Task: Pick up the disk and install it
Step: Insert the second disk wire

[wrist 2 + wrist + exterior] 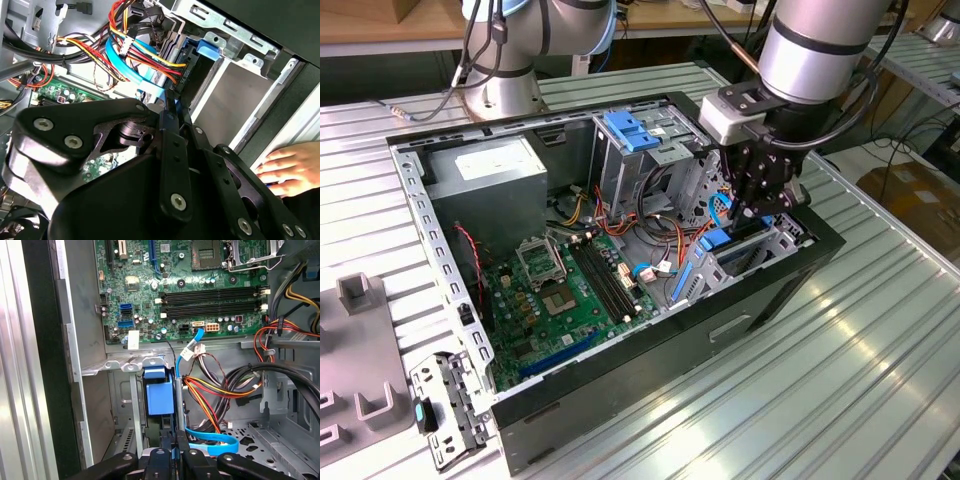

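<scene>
- Big black-and-grey open desktop computer case [620, 380] lies on its side on a ribbed metal table [840, 380], with everything else placed around it.
- The arm's black gripper [752, 212] is dipped into the case's front corner, over the silver drive bay.
- In both wrist views the two fingers [170, 100] [178, 390] are pressed together into one thin blade, and I can't spot anything pinched between them.
- The disk [159, 397], a flat grey hard drive with a bright blue plastic bracket, sits down in that drive bay inside the case. It's just beside the fingertips; can't tell if they actually touch it.
- The second wrist view catches the drive's blue tab [207, 48] poking out at the bay's metal rail, and the exterior view shows blue [720, 243] right under the gripper.
- The green motherboard [555, 295] covers the case floor, towards the middle.
- A bundle of red, yellow and orange wires [215, 390] and a flat light-blue cable [210, 442] run inside the case, next to the bay.
- A large grey metal box with a white sticker [485, 175] fills the case's far corner.
- A ribbed blue plastic latch piece [628, 130] sits on top of the silver cage at the case's back wall.
- A person's hand [287, 167] rests on the table, beside the case.
</scene>
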Controlling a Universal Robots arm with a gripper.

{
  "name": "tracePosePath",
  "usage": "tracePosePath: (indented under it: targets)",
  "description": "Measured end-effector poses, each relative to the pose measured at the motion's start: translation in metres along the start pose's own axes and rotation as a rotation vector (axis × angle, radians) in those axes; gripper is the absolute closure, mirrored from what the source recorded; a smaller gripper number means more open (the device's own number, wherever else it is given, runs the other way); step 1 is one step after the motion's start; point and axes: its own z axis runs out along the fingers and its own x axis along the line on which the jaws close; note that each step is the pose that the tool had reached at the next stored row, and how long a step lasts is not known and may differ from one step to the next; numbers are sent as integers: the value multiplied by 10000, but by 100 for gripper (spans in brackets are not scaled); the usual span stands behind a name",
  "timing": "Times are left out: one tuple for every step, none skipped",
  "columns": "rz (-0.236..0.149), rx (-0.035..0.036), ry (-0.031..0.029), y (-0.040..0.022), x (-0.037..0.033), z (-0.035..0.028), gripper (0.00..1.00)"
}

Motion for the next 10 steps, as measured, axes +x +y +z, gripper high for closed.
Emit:
tracePosePath:
  targets:
    - [0,0,-1,0,0,0,84]
    - [0,0,-2,0,0,0,84]
    - [1,0,-4,0,0,0,84]
    - [1,0,-5,0,0,-2,84]
    - [1,0,-4,-1,0,-6,84]
    - [1,0,-5,-2,0,-13,84]
    - [1,0,-3,-3,0,-21,84]
    - [1,0,-5,-3,0,-22,84]
    - [1,0,-4,-3,0,-23,84]
    - [1,0,-6,-3,0,-24,84]
